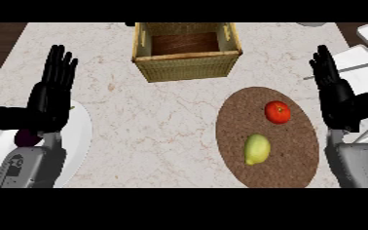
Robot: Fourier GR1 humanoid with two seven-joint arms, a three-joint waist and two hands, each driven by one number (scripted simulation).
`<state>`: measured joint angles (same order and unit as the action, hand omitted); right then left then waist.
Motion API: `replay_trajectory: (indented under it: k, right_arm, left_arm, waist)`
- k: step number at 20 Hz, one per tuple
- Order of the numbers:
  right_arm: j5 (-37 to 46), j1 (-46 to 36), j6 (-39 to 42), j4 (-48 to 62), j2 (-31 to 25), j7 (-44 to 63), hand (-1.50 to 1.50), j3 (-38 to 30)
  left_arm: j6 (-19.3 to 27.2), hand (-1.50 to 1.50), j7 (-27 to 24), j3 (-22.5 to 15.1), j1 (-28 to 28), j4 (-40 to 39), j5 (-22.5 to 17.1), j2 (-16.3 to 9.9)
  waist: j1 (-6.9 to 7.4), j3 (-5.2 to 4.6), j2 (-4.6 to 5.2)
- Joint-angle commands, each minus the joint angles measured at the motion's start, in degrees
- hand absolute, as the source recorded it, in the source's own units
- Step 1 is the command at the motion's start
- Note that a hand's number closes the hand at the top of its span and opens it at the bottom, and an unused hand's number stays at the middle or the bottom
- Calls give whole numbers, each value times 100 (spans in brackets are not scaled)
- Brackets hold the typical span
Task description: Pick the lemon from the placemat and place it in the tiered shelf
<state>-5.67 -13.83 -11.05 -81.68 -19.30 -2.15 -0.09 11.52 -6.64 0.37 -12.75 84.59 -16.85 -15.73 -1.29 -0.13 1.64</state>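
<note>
A yellow-green lemon (256, 149) lies on the round brown placemat (297, 146) at the right of the marble counter. A red tomato (277, 112) sits on the same mat, just beyond the lemon. The tiered shelf (187, 64), a woven box with a dark wooden floor, stands at the back centre. My right hand (336, 91) is open with fingers up at the right edge, beside the placemat and touching nothing. My left hand (50, 93) is open with fingers up at the left edge, far from the lemon.
A white plate (81, 136) lies at the lower left, partly under my left forearm, with a dark purple object (26, 137) on it. White objects (351, 58) sit at the far right edge behind my right hand.
</note>
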Motion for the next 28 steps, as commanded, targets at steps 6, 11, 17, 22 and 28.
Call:
replay_trajectory:
  k: [6, 11, 17, 22, 28]
  right_arm:
    - [1638, 708, -1795, -2082, -315, -1240, 150, -316]
    - [633, 2074, -2271, -2853, 1289, -1963, -150, -235]
    - [1695, 4139, -1914, -4274, 1190, -2808, -150, 1164]
    - [3086, 5598, -1974, -4470, 780, -1711, -150, 1939]
    - [5254, 6558, -2371, -4440, 473, -433, -150, 1044]
  left_arm:
    - [-147, 0, 754, 29, 242, -403, 244, -652]
    - [-333, 0, 1232, -316, 282, -120, 111, -460]
    - [-319, 0, 1615, -198, -196, -223, 138, -588]
    - [-191, 0, 1646, -387, -113, 36, 276, -454]
    - [-291, 0, 1581, -279, -1, 176, 148, -512]
  waist:
    - [-397, -4, -356]
    - [-165, 33, -252]
    - [-68, 9, -194]
    - [-86, -9, -182]
    - [-31, -80, -84]
